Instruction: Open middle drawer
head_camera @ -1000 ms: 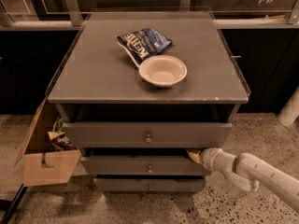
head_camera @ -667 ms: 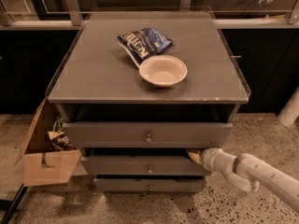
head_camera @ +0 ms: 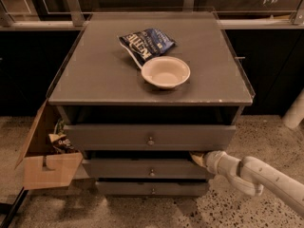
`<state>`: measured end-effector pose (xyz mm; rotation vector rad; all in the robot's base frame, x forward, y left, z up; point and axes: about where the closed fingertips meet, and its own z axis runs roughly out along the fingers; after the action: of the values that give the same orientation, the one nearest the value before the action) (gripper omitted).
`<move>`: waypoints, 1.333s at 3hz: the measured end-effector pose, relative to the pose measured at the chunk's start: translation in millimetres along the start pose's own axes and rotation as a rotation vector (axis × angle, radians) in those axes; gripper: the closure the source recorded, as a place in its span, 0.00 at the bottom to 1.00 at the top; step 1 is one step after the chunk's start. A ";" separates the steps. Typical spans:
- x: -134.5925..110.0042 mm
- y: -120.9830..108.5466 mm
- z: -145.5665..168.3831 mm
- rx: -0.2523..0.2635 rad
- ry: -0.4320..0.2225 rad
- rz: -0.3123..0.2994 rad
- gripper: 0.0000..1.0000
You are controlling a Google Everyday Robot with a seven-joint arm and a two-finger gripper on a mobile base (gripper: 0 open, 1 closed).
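Observation:
The middle drawer (head_camera: 142,168) is the wide, shallow grey front with a small round knob (head_camera: 152,173), second of three in the grey cabinet. It stands out a little, less than the taller drawer (head_camera: 150,137) above it. My gripper (head_camera: 197,158) is at the drawer's upper right corner, its tan tip in the dark gap between the middle drawer's top edge and the taller drawer. The white arm (head_camera: 256,175) reaches in from the lower right. The narrowest drawer (head_camera: 152,189) sits lowest.
On the cabinet top (head_camera: 95,75) lie a white bowl (head_camera: 165,72) and a blue chip bag (head_camera: 147,42). An open cardboard box (head_camera: 47,163) with snack packets stands on the speckled floor to the left. A white post (head_camera: 295,110) is at the right edge.

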<state>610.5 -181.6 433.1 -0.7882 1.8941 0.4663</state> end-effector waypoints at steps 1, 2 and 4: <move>22.6 11.3 -10.9 -0.070 0.003 0.065 1.00; 22.6 11.4 -10.9 -0.070 0.003 0.065 1.00; 23.2 22.8 -7.1 -0.129 0.032 0.096 1.00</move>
<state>583.0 -177.2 414.7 -0.7955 1.9530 0.6441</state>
